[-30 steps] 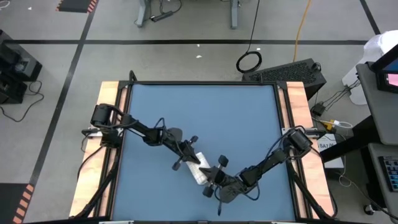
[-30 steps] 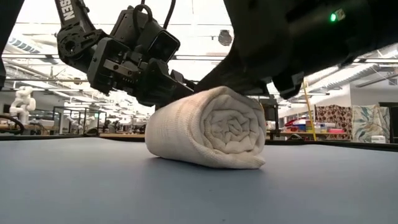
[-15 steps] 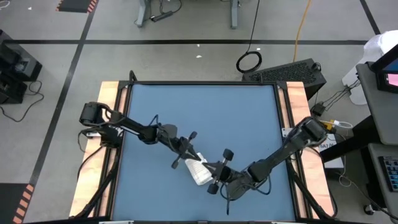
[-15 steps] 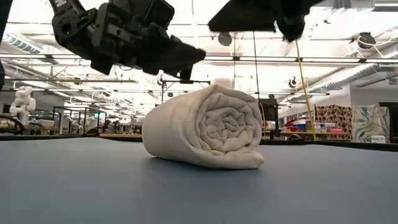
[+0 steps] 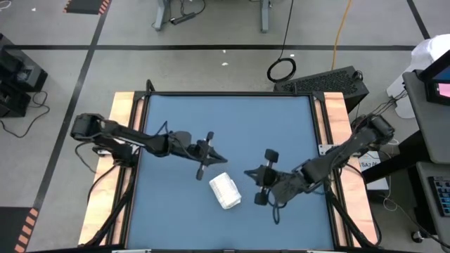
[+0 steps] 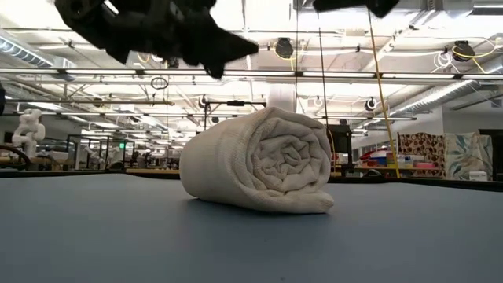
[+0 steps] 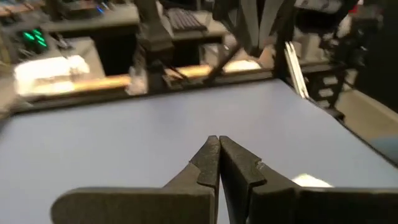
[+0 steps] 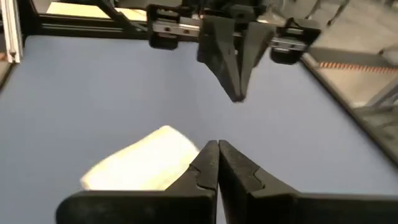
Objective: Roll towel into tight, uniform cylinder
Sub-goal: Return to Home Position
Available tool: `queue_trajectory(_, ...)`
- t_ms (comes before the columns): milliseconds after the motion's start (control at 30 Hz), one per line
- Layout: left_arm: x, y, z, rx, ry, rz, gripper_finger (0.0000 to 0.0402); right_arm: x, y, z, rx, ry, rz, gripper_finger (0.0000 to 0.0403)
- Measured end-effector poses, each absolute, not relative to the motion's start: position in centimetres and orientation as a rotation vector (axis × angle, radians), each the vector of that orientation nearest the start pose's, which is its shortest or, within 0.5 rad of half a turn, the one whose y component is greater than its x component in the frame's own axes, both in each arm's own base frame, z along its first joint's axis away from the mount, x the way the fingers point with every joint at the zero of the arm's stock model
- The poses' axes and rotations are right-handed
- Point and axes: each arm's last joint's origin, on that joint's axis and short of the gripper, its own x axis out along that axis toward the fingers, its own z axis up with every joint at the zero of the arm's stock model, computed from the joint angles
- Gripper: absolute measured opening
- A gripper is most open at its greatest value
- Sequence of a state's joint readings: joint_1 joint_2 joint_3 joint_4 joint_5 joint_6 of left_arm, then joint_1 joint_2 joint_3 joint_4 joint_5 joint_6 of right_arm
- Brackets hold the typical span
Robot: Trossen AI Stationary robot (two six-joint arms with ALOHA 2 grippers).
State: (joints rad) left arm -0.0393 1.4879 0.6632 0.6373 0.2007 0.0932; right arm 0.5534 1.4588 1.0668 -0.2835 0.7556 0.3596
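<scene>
Rolled white towel [image 5: 226, 191] is lying on the blue table [image 5: 232, 119], and I am holding the left tool [image 5: 223, 159] just left of it and the right tool [image 5: 247, 171] just right, both with fingers pressed together.

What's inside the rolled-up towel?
Only more towel: its open end shows cloth layers coiled in a spiral. The very middle is covered by folds, so it cannot be seen. The left tool and right tool are shut, apart from it.
</scene>
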Motion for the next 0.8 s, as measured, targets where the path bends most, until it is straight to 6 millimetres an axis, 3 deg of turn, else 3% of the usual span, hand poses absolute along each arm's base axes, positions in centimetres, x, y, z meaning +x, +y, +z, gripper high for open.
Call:
queue_trajectory(200,28.5,-1.4,23.7,0.084,0.153,-0.172,0.0015,24.8,13.0,30.5,-0.156,0.477,-0.207,0.0)
queue_trajectory(367,27.6,-0.7,24.2,0.103,0.209,0.021,0.0015,23.4,11.7,30.8,-0.245,0.483,-0.097,0.0)
queue_trajectory(600,27.5,-0.6,24.2,0.051,0.209,0.059,0.0015,21.3,8.4,26.7,-0.24,0.411,0.069,0.0)
queue_trajectory(800,27.1,0.5,22.2,0.033,0.332,0.111,0.0015,18.4,5.6,22.5,-0.221,0.356,0.05,0.0)
